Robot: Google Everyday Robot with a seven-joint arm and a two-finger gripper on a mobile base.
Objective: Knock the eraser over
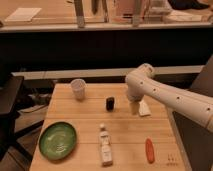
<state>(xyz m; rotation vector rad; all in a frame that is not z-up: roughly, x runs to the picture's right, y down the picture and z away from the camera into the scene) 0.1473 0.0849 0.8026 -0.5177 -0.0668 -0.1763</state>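
The eraser (110, 103) is a small dark block standing upright near the middle of the wooden table (90, 120). My white arm reaches in from the right and bends down. The gripper (134, 106) hangs low over the table, a short way to the right of the eraser and apart from it. It is just left of a flat white pad (144, 108).
A white cup (78, 89) stands at the back left of the table. A green plate (58, 140) lies at the front left, a white bottle (105, 146) lies at the front middle, and an orange carrot-shaped piece (149, 150) lies at the front right. A dark counter runs behind the table.
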